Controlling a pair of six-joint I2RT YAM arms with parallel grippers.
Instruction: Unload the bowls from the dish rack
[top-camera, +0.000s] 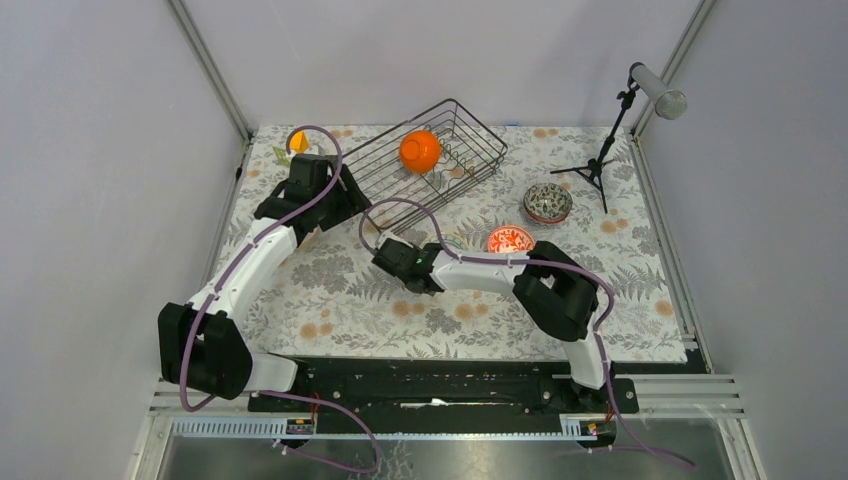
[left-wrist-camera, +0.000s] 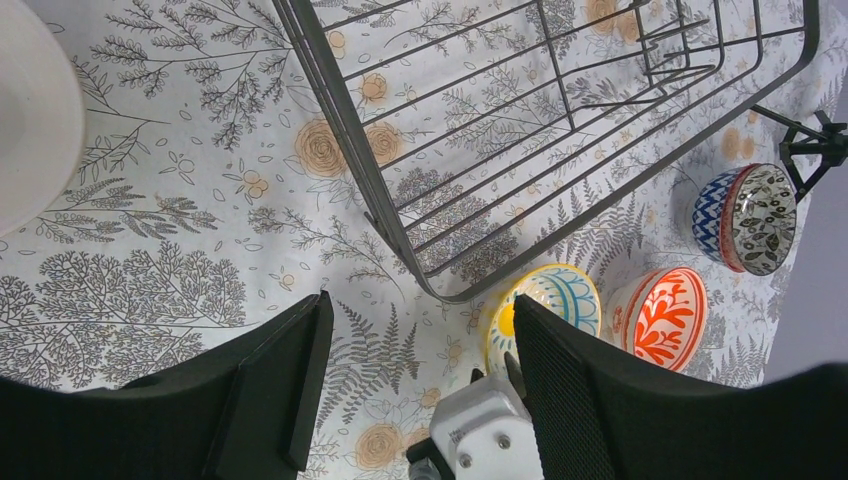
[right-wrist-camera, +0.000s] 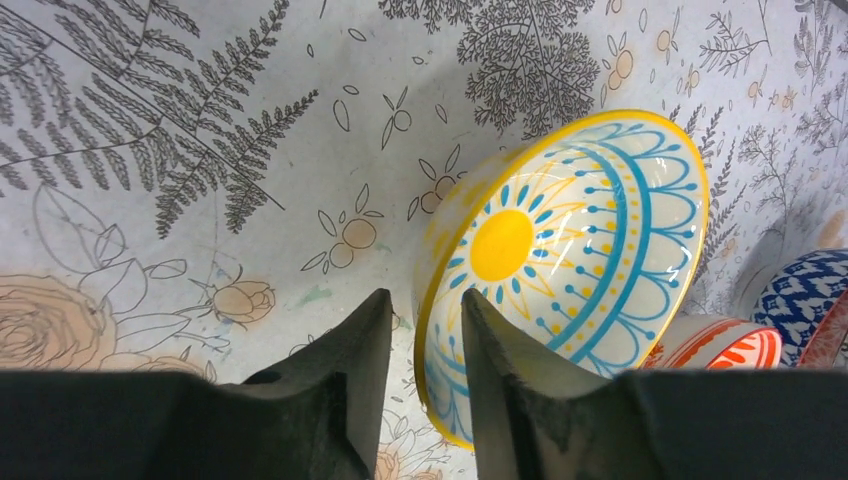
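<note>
Closely beside yellow-blue bowl (right-wrist-camera: 560, 260), red-patterned bowl (right-wrist-camera: 715, 345), dish rack (left-wrist-camera: 395, 205) corner, blue-white bowl (right-wrist-camera: 800, 290) farther.

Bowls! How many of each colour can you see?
Orange bowl, in the rack: 1
Red-patterned bowl: 1
Blue-and-dark bowls, stacked: at least 2
Yellow-and-blue bowl: 1
Total: at least 5
A white round shape at the picture's edge might be another bowl, but it is too cut off to tell.

Plain orange bowl (top-camera: 420, 150) inside dark wire dish rack (top-camera: 475, 140); beside rack: yellow-blue sunburst bowl (right-wrist-camera: 570, 250), red-white floral bowl (left-wrist-camera: 665, 315), blue-chevron bowl (left-wrist-camera: 745, 215)
</note>
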